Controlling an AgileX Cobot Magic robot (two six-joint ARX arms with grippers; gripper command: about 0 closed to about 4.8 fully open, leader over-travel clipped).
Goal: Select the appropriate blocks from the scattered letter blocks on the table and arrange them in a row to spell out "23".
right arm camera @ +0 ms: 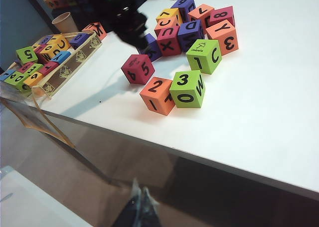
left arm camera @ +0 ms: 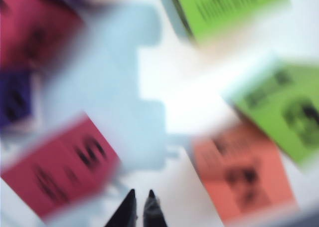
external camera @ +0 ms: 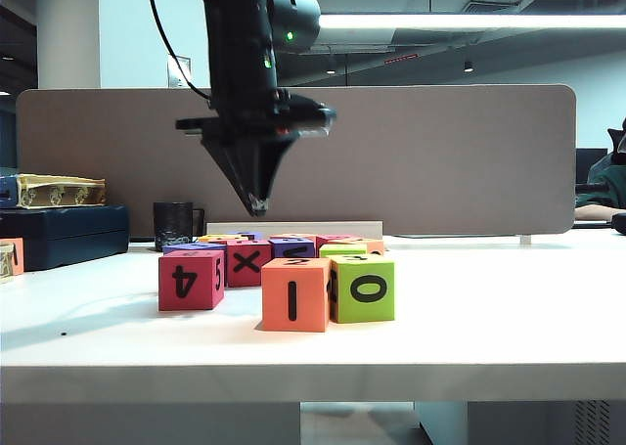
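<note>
An orange block with a black bar on its front stands touching a lime-green block near the table's front edge. From the right wrist view their tops read 2 on the orange block and 3 on the green block. My left gripper hangs shut and empty above the blocks, behind the pair and near a pink "4" block. Its own view is blurred, with the left gripper over bare table between a pink block and the orange block. My right gripper is shut, out past the table's front edge.
More scattered letter blocks cluster behind the pair, including a pink "X" block. A tray of spare blocks and a paper cup stand at the table's left. A black cup and a grey-brown divider panel are at the back.
</note>
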